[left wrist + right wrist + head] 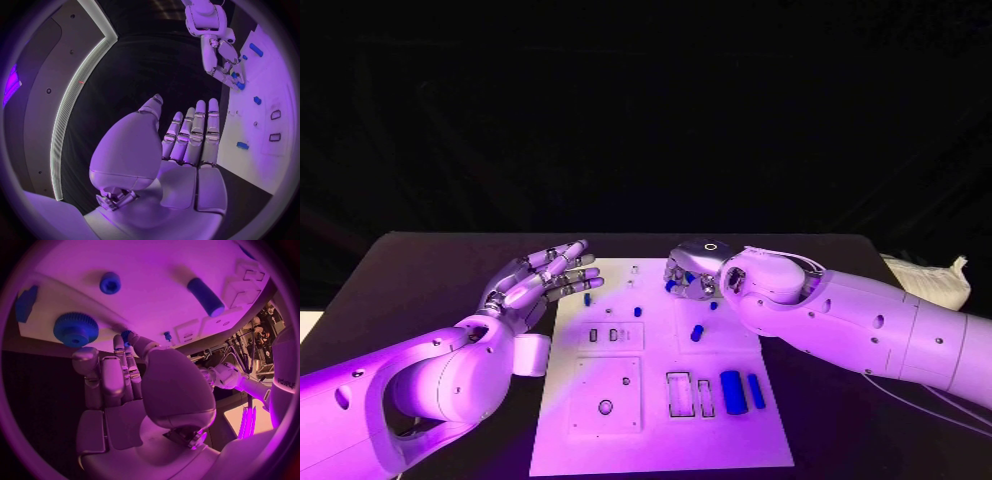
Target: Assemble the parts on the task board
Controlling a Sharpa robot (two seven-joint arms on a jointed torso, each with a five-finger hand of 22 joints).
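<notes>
The white task board (661, 440) lies mid-table. My left hand (538, 281) hovers flat at the board's far left edge, fingers apart and holding nothing; its palm (178, 165) faces the board. My right hand (692, 270) reaches down over the board's far part, fingers curled and close together (122, 380). A blue gear (75, 329) lies just beside those fingers. A small blue bit (127, 333) shows at the thumb tip; whether it is pinched is unclear. Blue cylinders (731, 385) (756, 390) lie near the board's right side. Small blue pieces (697, 332) (638, 311) (587, 298) are scattered mid-board.
Rectangular slots (679, 393) and small recesses (603, 335) mark the board. The white block (531, 355) by its left edge is part of my left wrist. A crumpled pale object (930, 276) lies at the table's right rim. Black table surrounds the board.
</notes>
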